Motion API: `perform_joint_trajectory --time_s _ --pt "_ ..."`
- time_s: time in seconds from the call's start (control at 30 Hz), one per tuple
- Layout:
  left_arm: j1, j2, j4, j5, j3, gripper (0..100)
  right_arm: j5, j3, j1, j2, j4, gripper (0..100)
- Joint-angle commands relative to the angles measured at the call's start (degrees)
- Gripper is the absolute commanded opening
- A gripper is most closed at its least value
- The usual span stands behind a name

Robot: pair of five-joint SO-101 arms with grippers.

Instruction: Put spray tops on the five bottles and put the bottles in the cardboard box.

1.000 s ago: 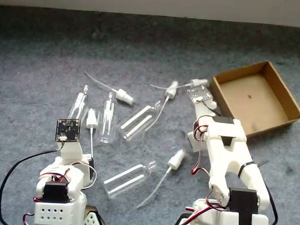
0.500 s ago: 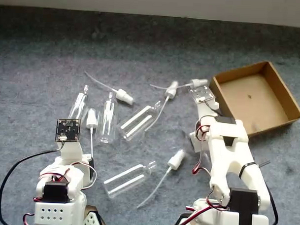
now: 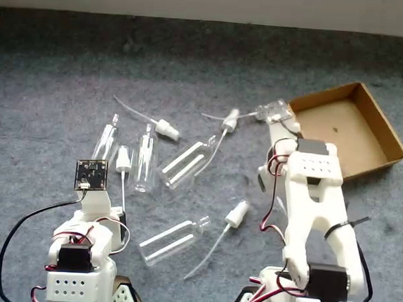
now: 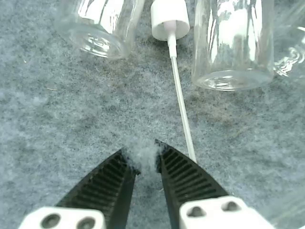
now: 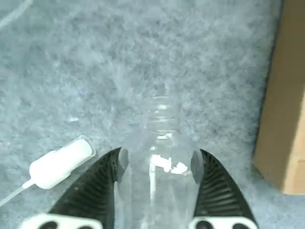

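Gripper on the right arm (image 5: 158, 157) is clasping a clear bottle (image 5: 161, 119) (neck open) beside the cardboard box (image 5: 286, 95); left gripper (image 4: 143, 152) is hanging closed, empty.

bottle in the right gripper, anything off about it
Yes: the bottle in the right gripper has a bare, uncapped neck though it is beside the cardboard box. A loose spray top lies near it.
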Motion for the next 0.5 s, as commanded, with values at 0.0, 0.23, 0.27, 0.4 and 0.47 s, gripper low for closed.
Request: perform_joint_trajectory --time_s 0.0,0.23,0.27,0.4,0.47 --pt "-0.8 -0.5 -0.3 0.3 1.0 1 -0.4 -6.5 0.6 -5.6 1.3 8.0" --pt "-0.9 -0.5 -0.3 -3.9 1.1 1 -5.5 -7.8 -2.2 -11.7 1.2 8.0" --pt "-0.9 -0.5 -0.3 -7.0 1.1 1 -7.8 -7.8 -3.7 -12.4 0.9 8.0" --pt "-1.1 -0.5 -0.3 -17.7 1.1 1 -14.9 -7.7 -8.8 -14.5 -0.2 8.0" --pt "-2.6 -0.5 -0.3 -20.0 1.1 1 -18.9 -7.7 -10.4 -15.7 0.6 8.0"
